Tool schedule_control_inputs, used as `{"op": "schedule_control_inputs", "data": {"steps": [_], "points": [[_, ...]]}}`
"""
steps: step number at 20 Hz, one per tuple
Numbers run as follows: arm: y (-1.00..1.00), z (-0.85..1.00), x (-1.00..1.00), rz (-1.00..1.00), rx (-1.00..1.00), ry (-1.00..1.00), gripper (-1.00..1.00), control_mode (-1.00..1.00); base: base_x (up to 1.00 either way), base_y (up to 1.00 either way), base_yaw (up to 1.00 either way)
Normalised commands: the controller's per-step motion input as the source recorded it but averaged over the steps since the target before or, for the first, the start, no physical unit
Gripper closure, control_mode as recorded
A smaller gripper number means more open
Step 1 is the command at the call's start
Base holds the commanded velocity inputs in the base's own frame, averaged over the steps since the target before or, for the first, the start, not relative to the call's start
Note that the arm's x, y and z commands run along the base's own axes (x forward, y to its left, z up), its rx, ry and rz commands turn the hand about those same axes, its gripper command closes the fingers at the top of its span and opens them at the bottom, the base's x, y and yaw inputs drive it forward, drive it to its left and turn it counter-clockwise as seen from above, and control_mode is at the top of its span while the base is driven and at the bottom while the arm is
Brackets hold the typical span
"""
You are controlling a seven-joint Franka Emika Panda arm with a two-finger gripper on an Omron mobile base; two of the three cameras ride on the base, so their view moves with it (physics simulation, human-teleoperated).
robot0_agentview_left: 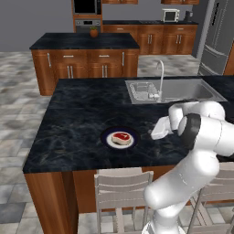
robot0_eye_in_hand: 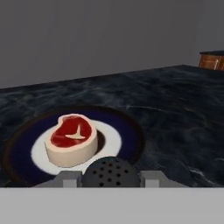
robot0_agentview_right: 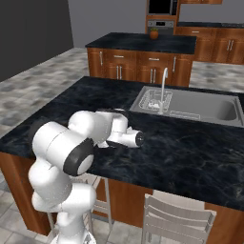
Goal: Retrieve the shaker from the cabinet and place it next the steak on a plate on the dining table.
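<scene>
The gripper [robot0_eye_in_hand: 110, 176] is clamping the shaker [robot0_eye_in_hand: 111, 172] between its fingers, the perforated black top showing at six o'clock in the hand view. At ten o'clock from it the steak [robot0_eye_in_hand: 72, 139] is lying on the plate [robot0_eye_in_hand: 129, 131], which is sitting on the dining table [robot0_agentview_left: 77, 119], near its front edge.

Grey stone-tiled floor [robot0_agentview_left: 18, 87] fills the left of the frame; a smaller wooden island [robot0_agentview_left: 84, 61] stands at upper centre, a steel fridge [robot0_agentview_left: 218, 36] upper right, pale slatted chairs [robot0_agentview_left: 122, 196] along the bottom, perhaps a microwave [robot0_agentview_left: 170, 15] at top
</scene>
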Motion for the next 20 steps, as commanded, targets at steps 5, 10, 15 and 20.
{"op": "schedule_control_inputs", "data": {"steps": [5,10,15,20], "points": [[-0.03,-0.31,0.34,0.01,0.00,0.00,1.00,-1.00,0.00,0.00,0.00],[-0.05,-0.29,0.32,0.01,0.00,0.00,1.00,-1.00,0.00,0.00,0.00],[-0.09,-0.29,0.30,0.03,0.00,0.00,1.00,-1.00,0.00,0.00,0.00],[-0.04,-0.33,0.16,0.04,0.00,0.00,-1.00,-1.00,0.00,0.00,0.00]]}}
